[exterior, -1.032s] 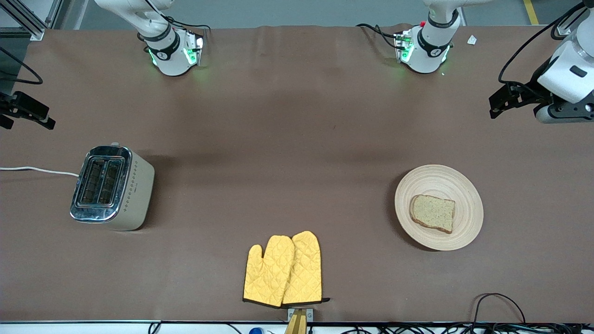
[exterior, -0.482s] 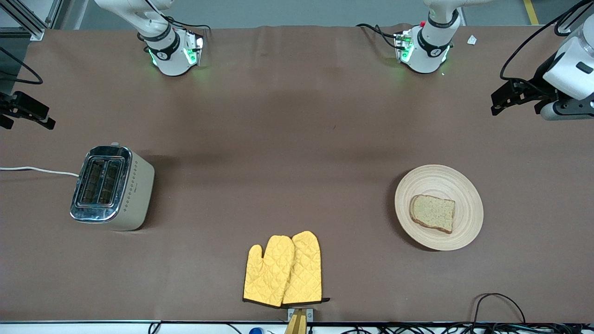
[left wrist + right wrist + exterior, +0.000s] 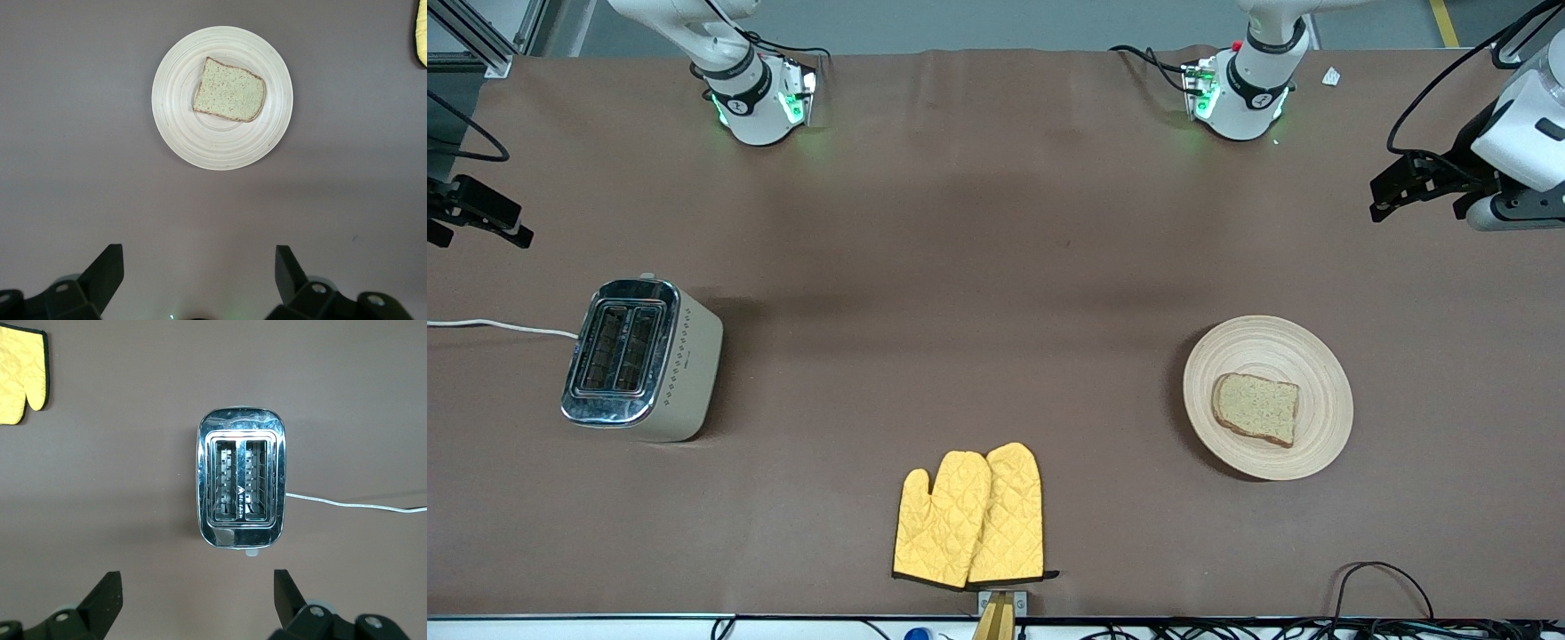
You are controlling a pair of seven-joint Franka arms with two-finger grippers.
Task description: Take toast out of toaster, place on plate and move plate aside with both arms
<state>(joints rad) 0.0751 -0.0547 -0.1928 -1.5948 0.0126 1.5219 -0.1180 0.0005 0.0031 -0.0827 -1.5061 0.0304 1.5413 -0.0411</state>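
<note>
Toast lies on plate; both jaws wide, seemingly empty.

Speckled tan toast, ringed beige plate, quilted yellow mitts

We see only the left arm's wrist and its tool shift: they have drawn slightly up and outward toward the table edge at that arm's end, with the tool's prongs spread as before.

table: brown | on it: plate, toaster, mitts
</note>
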